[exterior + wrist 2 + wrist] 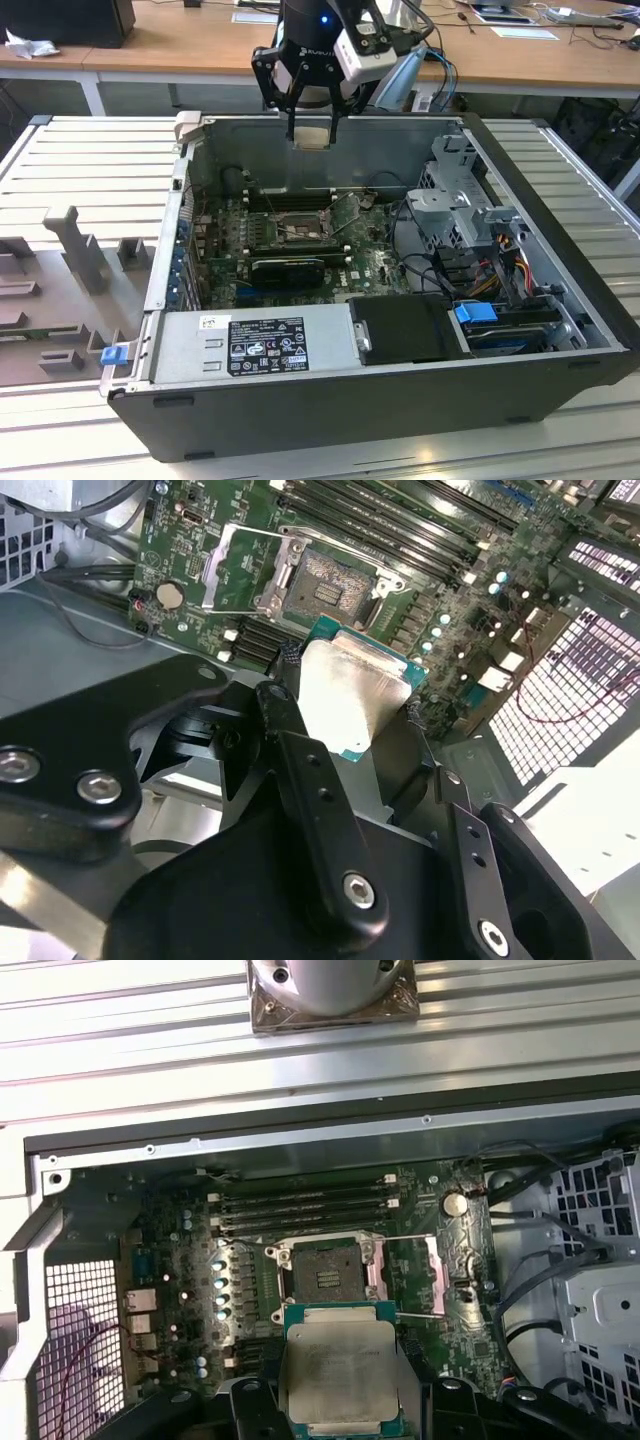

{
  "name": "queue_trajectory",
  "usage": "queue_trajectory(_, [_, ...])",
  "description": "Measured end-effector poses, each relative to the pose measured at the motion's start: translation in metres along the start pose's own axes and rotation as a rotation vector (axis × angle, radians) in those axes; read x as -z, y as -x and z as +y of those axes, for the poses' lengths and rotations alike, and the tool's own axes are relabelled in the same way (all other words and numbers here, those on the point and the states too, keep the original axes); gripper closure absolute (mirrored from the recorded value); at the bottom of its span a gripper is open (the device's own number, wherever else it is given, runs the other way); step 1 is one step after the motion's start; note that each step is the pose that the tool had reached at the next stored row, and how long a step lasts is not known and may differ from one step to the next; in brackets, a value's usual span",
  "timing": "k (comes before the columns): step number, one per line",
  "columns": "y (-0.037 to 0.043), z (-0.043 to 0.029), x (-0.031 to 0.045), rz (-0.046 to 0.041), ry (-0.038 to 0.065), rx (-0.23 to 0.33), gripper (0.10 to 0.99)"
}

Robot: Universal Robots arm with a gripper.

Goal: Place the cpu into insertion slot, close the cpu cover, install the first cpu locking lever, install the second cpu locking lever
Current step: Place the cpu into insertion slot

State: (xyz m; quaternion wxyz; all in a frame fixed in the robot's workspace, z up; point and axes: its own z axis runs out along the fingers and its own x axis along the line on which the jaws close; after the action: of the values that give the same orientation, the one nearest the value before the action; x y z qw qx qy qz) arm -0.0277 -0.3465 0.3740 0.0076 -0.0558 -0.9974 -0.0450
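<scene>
1. With the jaws of the gripper (313, 135) pinched on two opposite edges of the cpu (313, 139), holds the chip in the air at the upper middle of the exterior view, just in front of the far wall of the open computer case (350, 400)
2. Shows the chip's pale metal top and green rim in both wrist views, clear of the board beneath, with a black finger (300, 770) pressed to each side
3. Leaves the insertion slot (300, 232) uncovered near the centre of the exterior view, recessed centre exposed, on the green motherboard (375, 262) well below the chip
4. Has the cpu cover (346, 210) swung open and tilted up from the slot's edge toward the exterior view's right
5. Presents that cover (215, 572) in the second wrist view as a silvery frame with a square cut-out, just beside the socket
6. Sets the socket, in the first wrist view, between the long black memory slots (300, 1200) and the held chip
</scene>
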Motion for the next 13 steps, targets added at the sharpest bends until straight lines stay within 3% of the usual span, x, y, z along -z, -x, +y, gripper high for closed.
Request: queue_trajectory(13, [0.0000, 0.0000, 0.0000, -0.0024, 0.001, -0.027, 0.557])
